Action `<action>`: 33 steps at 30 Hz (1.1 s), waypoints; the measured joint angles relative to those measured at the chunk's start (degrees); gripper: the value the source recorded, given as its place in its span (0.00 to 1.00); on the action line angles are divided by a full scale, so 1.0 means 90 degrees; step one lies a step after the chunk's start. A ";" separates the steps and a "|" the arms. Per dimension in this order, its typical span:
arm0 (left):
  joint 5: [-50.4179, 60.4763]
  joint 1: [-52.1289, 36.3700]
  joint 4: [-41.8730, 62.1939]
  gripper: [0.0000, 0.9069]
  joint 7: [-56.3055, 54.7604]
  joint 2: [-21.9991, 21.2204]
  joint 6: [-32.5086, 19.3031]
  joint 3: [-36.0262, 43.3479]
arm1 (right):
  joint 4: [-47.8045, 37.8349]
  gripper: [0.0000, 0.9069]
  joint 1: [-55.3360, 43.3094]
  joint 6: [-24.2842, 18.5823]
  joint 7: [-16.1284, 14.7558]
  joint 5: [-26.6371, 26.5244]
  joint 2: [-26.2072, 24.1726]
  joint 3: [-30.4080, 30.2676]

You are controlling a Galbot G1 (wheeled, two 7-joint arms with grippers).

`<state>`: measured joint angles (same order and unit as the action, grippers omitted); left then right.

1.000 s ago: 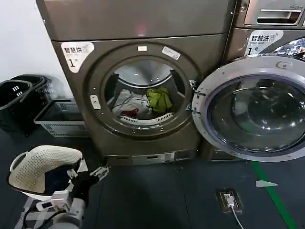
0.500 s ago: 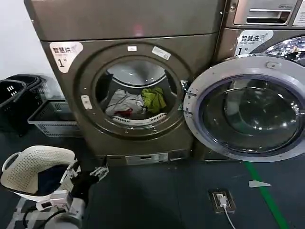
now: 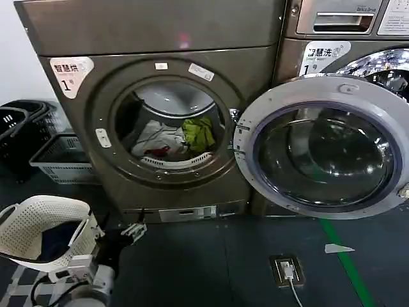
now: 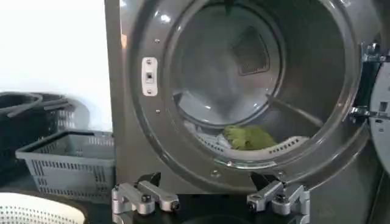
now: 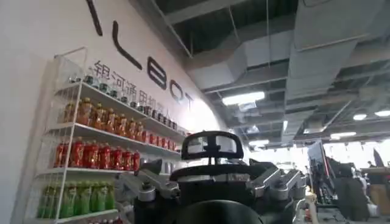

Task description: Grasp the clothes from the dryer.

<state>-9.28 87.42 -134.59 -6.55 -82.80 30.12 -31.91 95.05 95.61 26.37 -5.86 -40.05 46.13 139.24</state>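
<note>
The bronze-brown dryer [image 3: 160, 38], labelled 1, stands ahead with its round door [image 3: 323, 150] swung open to the right. The clothes lie in the drum: a white piece [image 3: 153, 136], a lime-green piece [image 3: 198, 131] and a small red one [image 3: 158, 151]. My left gripper [image 3: 132, 231] hangs low in front of the machine, below the porthole and well short of it. It is open and holds nothing. The left wrist view looks into the drum over the left gripper [image 4: 207, 182] at the green piece [image 4: 248, 137]. My right gripper [image 5: 210, 173] is open, off to the side, facing the room.
A white mesh basket [image 3: 38, 224] sits by my left arm. A grey crate [image 3: 61, 160] and black baskets [image 3: 13, 128] stand left of the dryer. A floor socket [image 3: 285, 268] and a green floor line [image 3: 345, 265] lie to the right. The right wrist view faces shelves of bottles [image 5: 91, 155].
The dryer and its door have slid left in the head view and look about the same size. My left gripper keeps its low place, still open.
</note>
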 measured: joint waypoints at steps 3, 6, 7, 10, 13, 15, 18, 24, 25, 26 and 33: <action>0.0000 -0.0002 -0.0003 1.00 0.0008 -0.0012 0.0005 0.0000 | 0.0000 1.00 -0.0005 -0.0007 -0.0003 0.0000 -0.0004 -0.0005; 0.0000 -0.0002 -0.0013 1.00 0.0015 -0.0015 0.0007 0.0005 | 0.0001 1.00 -0.0001 -0.0021 -0.0016 0.0000 0.0000 -0.0010; 0.0000 -0.0002 -0.0018 1.00 0.0018 -0.0014 0.0008 0.0005 | -0.0001 1.00 0.0004 -0.0039 -0.0020 0.0000 0.0005 -0.0018; -0.0003 -0.0004 -0.0022 1.00 0.0028 -0.0013 0.0012 0.0003 | -0.0002 1.00 0.0017 -0.0105 -0.0063 -0.0009 0.0023 -0.0023; -0.0003 0.0000 -0.0036 1.00 0.0034 -0.0013 0.0015 0.0009 | 0.0006 1.00 0.0031 -0.0168 -0.0112 -0.0024 0.0030 -0.0027; -0.0003 0.0006 -0.0048 1.00 0.0036 -0.0013 0.0015 0.0015 | 0.0018 1.00 0.0029 -0.0190 -0.0144 -0.0042 0.0031 -0.0023; -0.0004 0.0018 -0.0085 1.00 0.0040 -0.0005 0.0016 0.0020 | 0.0038 1.00 0.0015 -0.0215 -0.0144 -0.0091 0.0030 -0.0012; -0.0008 0.0038 -0.0140 1.00 0.0050 0.0020 0.0016 0.0012 | 0.0026 1.00 0.0031 -0.0296 -0.0126 -0.0193 0.0030 0.0021; -0.0008 0.0043 -0.0148 1.00 0.0053 0.0022 0.0016 0.0012 | 0.0024 1.00 0.0038 -0.0310 -0.0128 -0.0213 0.0031 0.0028; -0.0008 0.0048 -0.0161 1.00 0.0055 0.0023 0.0016 0.0012 | 0.0021 1.00 0.0046 -0.0321 -0.0128 -0.0232 0.0031 0.0039; -0.0005 0.0061 -0.0237 1.00 0.0081 0.0035 0.0016 0.0054 | 0.0027 1.00 0.0080 -0.0368 -0.0162 -0.0317 0.0044 0.0085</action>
<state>-9.32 87.97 -136.72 -5.82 -82.48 30.26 -31.42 95.29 96.33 23.06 -7.32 -42.90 46.53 140.01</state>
